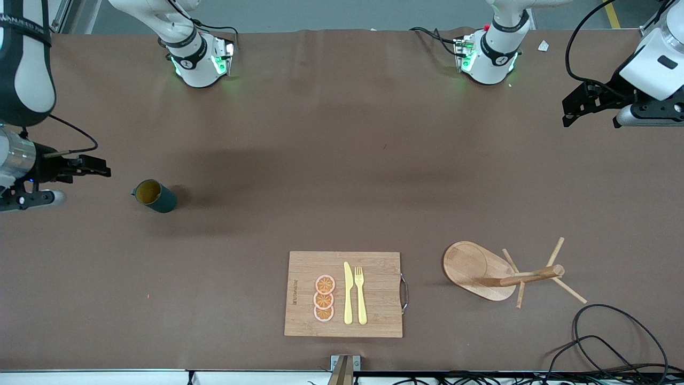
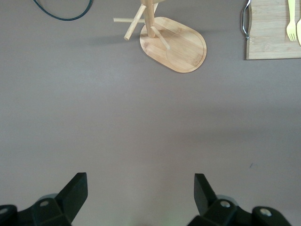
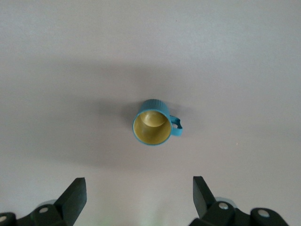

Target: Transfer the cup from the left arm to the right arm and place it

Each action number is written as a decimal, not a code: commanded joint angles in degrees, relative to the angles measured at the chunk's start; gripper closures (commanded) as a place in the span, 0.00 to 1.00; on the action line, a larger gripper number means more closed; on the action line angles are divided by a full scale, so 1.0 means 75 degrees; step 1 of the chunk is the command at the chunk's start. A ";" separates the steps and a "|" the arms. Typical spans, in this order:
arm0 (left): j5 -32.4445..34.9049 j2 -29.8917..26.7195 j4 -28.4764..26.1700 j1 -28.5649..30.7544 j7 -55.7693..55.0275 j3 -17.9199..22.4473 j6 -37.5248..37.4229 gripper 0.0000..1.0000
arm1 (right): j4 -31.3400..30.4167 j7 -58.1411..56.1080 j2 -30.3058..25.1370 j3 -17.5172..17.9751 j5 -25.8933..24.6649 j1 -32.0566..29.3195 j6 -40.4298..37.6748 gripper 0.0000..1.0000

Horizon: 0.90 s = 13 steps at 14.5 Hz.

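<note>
Cup [image 1: 155,196] upright near the worktop's right-arm edge.
We see right pincer [image 1: 99,167] well above and to one side of it, left pincer [image 1: 574,109] well apart; both open, empty.

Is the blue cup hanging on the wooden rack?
No, the cup stands on the table toward the right arm's end, well apart from the wooden rack.

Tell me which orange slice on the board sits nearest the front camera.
The lowest of the three slices, at the stack's end closest to the board's near edge; the other two sit farther up, beside the knife.
</note>
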 commanded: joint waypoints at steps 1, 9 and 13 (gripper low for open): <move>-0.0090 -0.0054 0.0013 0.0020 0.0093 -0.0014 0.0003 0.00 | 0.0067 0.0356 -0.0316 0.0020 -0.0008 0.0066 -0.0370 0.00; -0.0079 -0.0055 0.0107 0.0008 0.0104 -0.0014 -0.0021 0.00 | 0.1661 0.1341 -0.0234 0.0090 -0.0078 0.0301 -0.1672 0.00; -0.0079 0.0039 0.0293 0.0031 0.0116 -0.0014 -0.0021 0.00 | 0.2271 0.1329 -0.0023 0.0078 -0.0219 0.0207 -0.2140 0.00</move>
